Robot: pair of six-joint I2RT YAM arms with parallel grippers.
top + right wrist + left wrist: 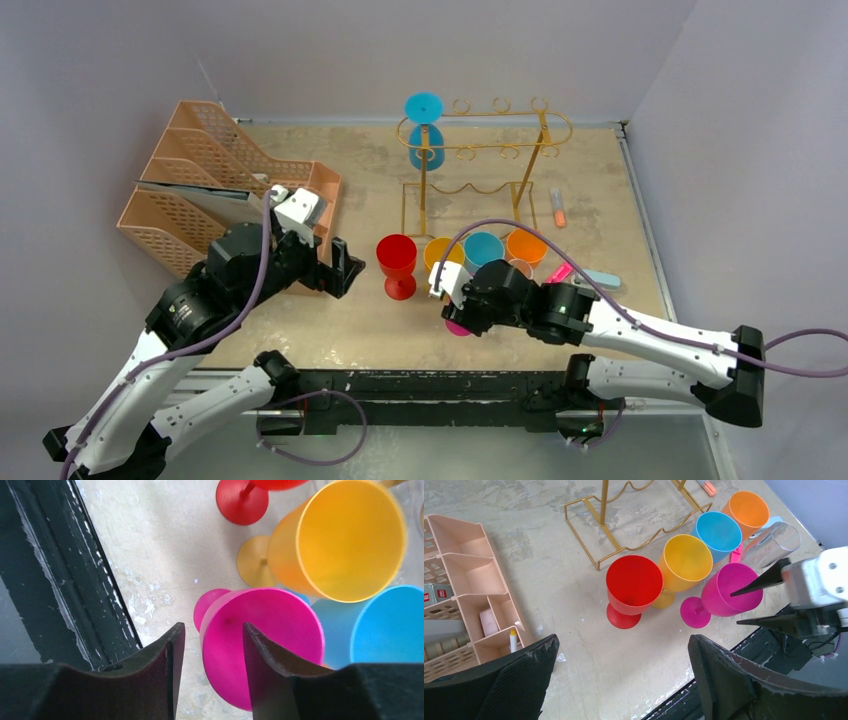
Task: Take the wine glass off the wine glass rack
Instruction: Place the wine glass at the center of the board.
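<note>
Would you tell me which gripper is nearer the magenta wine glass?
Right. The right gripper straddles the rim of the magenta wine glass; the left gripper hovers to the left of the red glass.

I see a robotics lab cell: bare grey walls (300, 50) box in a scuffed tabletop (300, 335), a black mounting rail (420, 385) edging it, peach file trays (190, 180) staged.

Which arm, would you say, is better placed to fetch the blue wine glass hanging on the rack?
Left. The left gripper is open and holds nothing; the right gripper straddles the rim of the magenta wine glass.
</note>
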